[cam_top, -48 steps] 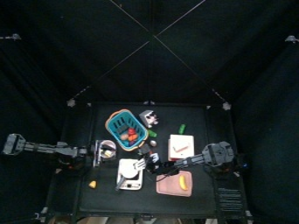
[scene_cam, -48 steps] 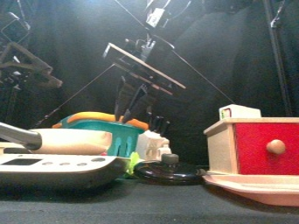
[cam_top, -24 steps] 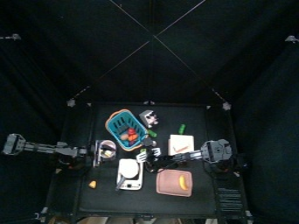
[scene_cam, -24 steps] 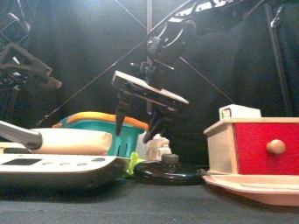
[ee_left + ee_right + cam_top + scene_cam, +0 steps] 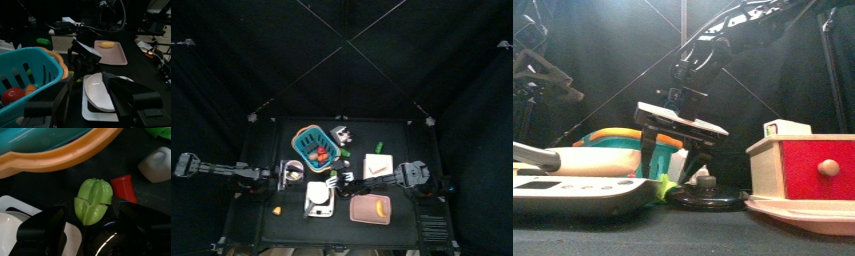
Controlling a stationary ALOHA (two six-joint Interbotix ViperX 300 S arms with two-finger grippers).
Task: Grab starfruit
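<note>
As you scan the top view from left to right, note first the left arm (image 5: 225,170), parked at the table's left edge; its left gripper (image 5: 87,107) points toward a white bowl on a scale (image 5: 100,92), and its jaws stand apart with nothing between them. Beside it stands the teal basket (image 5: 310,143) with its orange rim. The starfruit (image 5: 92,201) lies on the table just beside that rim, between the basket and the scale, with a small red piece (image 5: 123,188) touching or nearly touching its side and a white bottle (image 5: 159,164) near that.

Compare the earlier pictures. The right arm (image 5: 409,173) was already across the middle and has only shifted slightly toward the back. The right gripper (image 5: 90,213) has also come lower in the front view, and its jaws have spread from part open to full width.

The right wrist view shows the jaws straddling the starfruit, one on each side, not yet touching it. The gripper holds nothing.

Treat this as the end of the approach: the grasp remains to be made. Expect the next move to call for a short descent and a closing of the jaws. Watch that the red piece is not caught with the fruit.
</note>
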